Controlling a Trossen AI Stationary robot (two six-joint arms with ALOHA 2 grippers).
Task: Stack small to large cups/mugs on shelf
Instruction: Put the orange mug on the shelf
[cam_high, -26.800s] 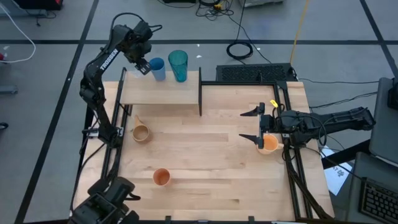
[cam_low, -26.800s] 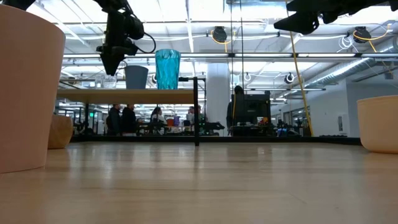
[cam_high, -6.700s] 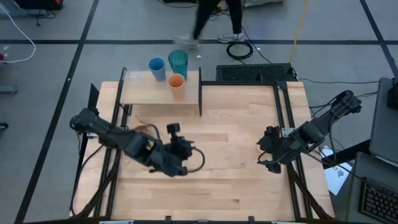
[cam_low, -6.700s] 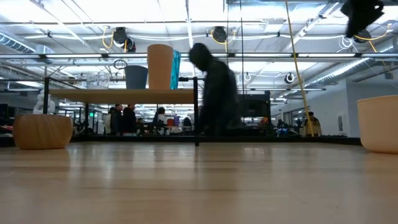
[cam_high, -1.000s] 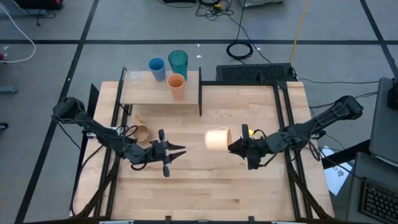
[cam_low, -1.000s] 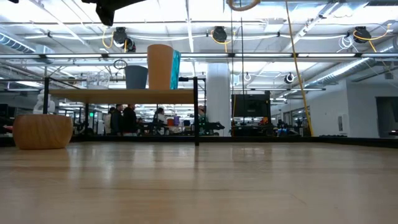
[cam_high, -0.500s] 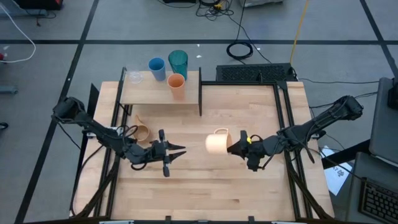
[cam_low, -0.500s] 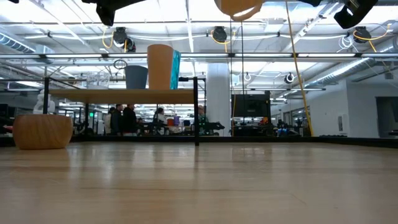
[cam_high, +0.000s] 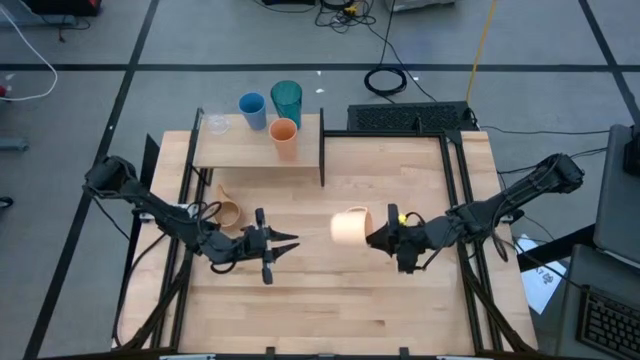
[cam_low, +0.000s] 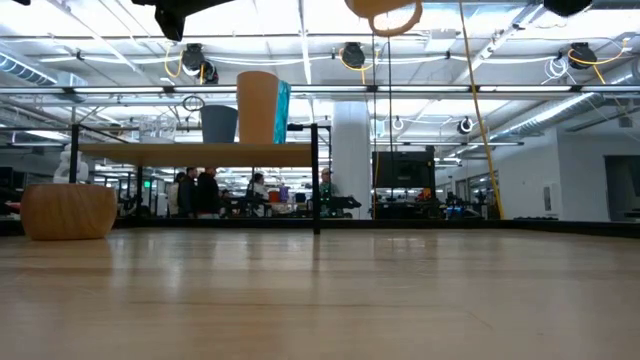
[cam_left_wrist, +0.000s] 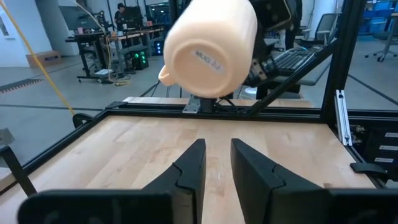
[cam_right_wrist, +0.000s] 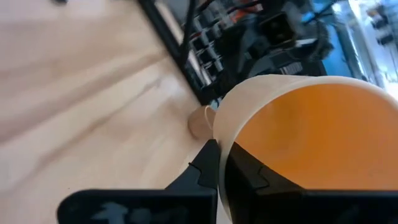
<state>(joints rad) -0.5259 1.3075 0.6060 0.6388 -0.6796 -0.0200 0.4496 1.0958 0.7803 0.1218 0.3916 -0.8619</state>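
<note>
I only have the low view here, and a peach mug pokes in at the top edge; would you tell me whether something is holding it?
Observer: Yes, the right claw is shut on the rim of the mug, one finger inside it.
Operator: How is it oriented?
Observer: On its side above the table, with its bottom facing the left claw.
Operator: Is that claw holding anything?
Observer: No, it is open and empty, hovering over the table left of the mug.
</note>
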